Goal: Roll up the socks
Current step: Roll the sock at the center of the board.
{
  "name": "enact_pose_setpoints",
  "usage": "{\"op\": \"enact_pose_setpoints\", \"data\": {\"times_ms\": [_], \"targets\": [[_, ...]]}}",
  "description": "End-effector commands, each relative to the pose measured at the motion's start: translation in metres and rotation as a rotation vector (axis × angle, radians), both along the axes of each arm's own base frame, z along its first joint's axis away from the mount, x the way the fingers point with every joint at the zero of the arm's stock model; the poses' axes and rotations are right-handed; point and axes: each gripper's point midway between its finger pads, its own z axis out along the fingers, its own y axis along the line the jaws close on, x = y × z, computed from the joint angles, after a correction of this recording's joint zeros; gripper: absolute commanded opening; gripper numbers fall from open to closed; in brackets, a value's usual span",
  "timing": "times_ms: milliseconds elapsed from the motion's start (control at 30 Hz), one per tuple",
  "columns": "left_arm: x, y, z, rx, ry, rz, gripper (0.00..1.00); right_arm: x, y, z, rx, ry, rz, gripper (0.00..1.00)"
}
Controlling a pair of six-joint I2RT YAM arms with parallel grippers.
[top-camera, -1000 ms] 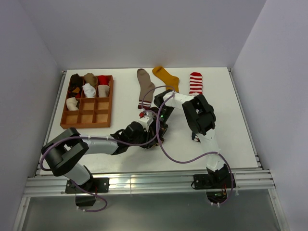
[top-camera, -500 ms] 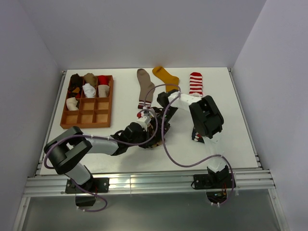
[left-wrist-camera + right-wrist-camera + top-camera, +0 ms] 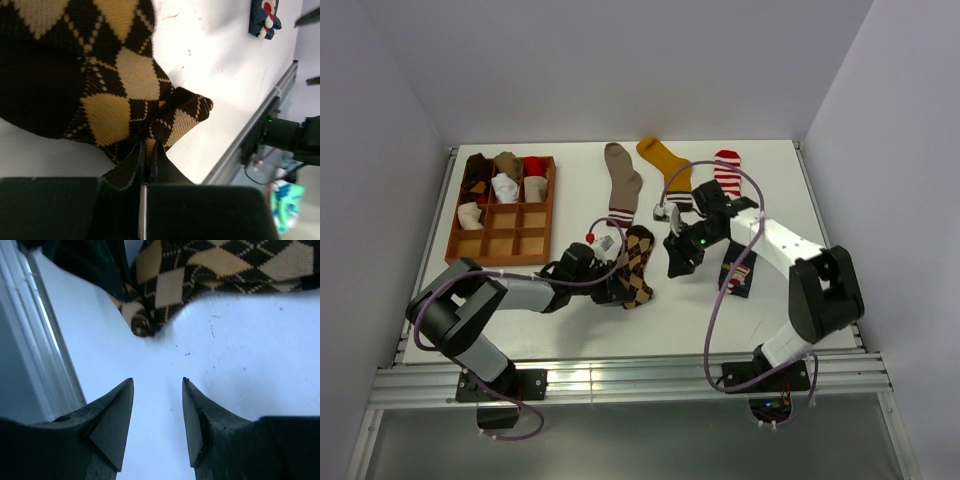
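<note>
White tabletop [image 3: 820,230]; its wrist view shows the left gripper [image 3: 146,150] clamped on the argyle sock [image 3: 100,75]; right gripper [image 3: 158,385] gapes.

Room check: white tabletop, boxed in by three plain walls.
Table [image 3: 620,335] is matte white. I see a pale grey-lavender back wall [image 3: 620,70], a left wall [image 3: 370,200] and a right wall [image 3: 905,150], all bare. An aluminium rail [image 3: 640,372] runs along the near table edge, with a grey surface [image 3: 620,440] below it. Light is even and diffuse, shadows soft. Ahead of the right fingers [image 3: 114,417]: bare table with a few small specks [image 3: 212,332], rail off to their left. To the right of the left fingers [image 3: 125,169]: table edge and rail. Past it is something teal [image 3: 287,200], too blurred for me to name.
</note>
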Motion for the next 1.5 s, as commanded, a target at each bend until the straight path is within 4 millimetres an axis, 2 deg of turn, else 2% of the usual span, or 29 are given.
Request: {"op": "enact_pose_setpoints", "data": {"times_ms": [0, 33, 100, 133, 167, 267, 300, 333, 400, 433, 467, 500, 533, 633, 700, 733, 767, 900, 1067, 1133, 1333, 1433, 1467], "targets": [[-0.030, 0.024, -0.018, 0.048, 0.230, -0.022, 0.00, 0.014, -0.002, 0.004, 0.020, -0.218, 0.039, 0.52], [-0.030, 0.027, -0.016, 0.033, 0.258, -0.021, 0.00, 0.015, -0.001, 0.012, 0.037, -0.272, 0.046, 0.53], [-0.030, 0.030, -0.016, 0.032, 0.297, -0.022, 0.01, 0.006, -0.002, 0.007, 0.039, -0.309, 0.083, 0.53], [-0.033, 0.032, -0.015, 0.020, 0.333, -0.034, 0.00, 0.005, 0.000, 0.015, 0.058, -0.366, 0.101, 0.53], [-0.033, 0.034, -0.019, 0.032, 0.361, -0.028, 0.00, -0.006, 0.002, 0.007, 0.056, -0.383, 0.139, 0.54], [-0.036, 0.038, -0.025, 0.048, 0.435, -0.031, 0.00, -0.019, 0.010, 0.006, 0.071, -0.518, 0.189, 0.57], [-0.034, 0.039, -0.026, 0.055, 0.446, -0.029, 0.00, -0.029, 0.019, 0.006, 0.064, -0.569, 0.232, 0.59], [-0.037, 0.043, -0.030, 0.071, 0.471, -0.028, 0.00, -0.029, 0.027, 0.009, 0.079, -0.639, 0.246, 0.60], [-0.040, 0.045, -0.034, 0.069, 0.511, -0.038, 0.00, -0.050, 0.039, 0.001, 0.081, -0.707, 0.305, 0.62], [-0.039, 0.048, -0.036, 0.074, 0.517, -0.037, 0.00, -0.051, 0.046, 0.004, 0.100, -0.754, 0.314, 0.62], [-0.043, 0.052, -0.042, 0.098, 0.552, -0.033, 0.00, -0.059, 0.048, -0.004, 0.096, -0.773, 0.339, 0.62], [-0.042, 0.053, -0.042, 0.098, 0.555, -0.035, 0.00, -0.056, 0.049, -0.006, 0.070, -0.819, 0.335, 0.62], [-0.043, 0.054, -0.044, 0.103, 0.560, -0.042, 0.00, -0.065, 0.061, -0.004, 0.090, -0.867, 0.377, 0.62], [-0.046, 0.054, -0.047, 0.104, 0.578, -0.055, 0.00, -0.079, 0.073, -0.021, 0.067, -0.953, 0.448, 0.62], [-0.050, 0.056, -0.050, 0.116, 0.592, -0.071, 0.00, -0.083, 0.077, -0.028, 0.052, -0.994, 0.479, 0.62], [-0.052, 0.058, -0.051, 0.123, 0.598, -0.073, 0.00, -0.086, 0.085, -0.024, 0.064, -1.048, 0.486, 0.62], [-0.054, 0.059, -0.053, 0.129, 0.604, -0.076, 0.00, -0.088, 0.083, -0.032, 0.047, -1.073, 0.514, 0.61], [-0.061, 0.062, -0.057, 0.137, 0.625, -0.084, 0.00, -0.094, 0.092, -0.037, 0.030, -1.160, 0.544, 0.61], [-0.061, 0.063, -0.055, 0.142, 0.620, -0.093, 0.00, -0.094, 0.101, -0.044, 0.016, -1.210, 0.563, 0.60], [-0.061, 0.063, -0.054, 0.146, 0.616, -0.099, 0.00, -0.090, 0.104, -0.040, 0.006, -1.234, 0.549, 0.60], [-0.059, 0.062, -0.049, 0.143, 0.606, -0.114, 0.00, -0.090, 0.105, -0.060, -0.043, -1.202, 0.596, 0.57], [-0.059, 0.062, -0.048, 0.142, 0.599, -0.124, 0.00, -0.090, 0.106, -0.068, -0.065, -1.181, 0.613, 0.51], [-0.059, 0.061, -0.047, 0.138, 0.600, -0.127, 0.00, -0.090, 0.107, -0.069, -0.068, -1.176, 0.616, 0.44]]}}
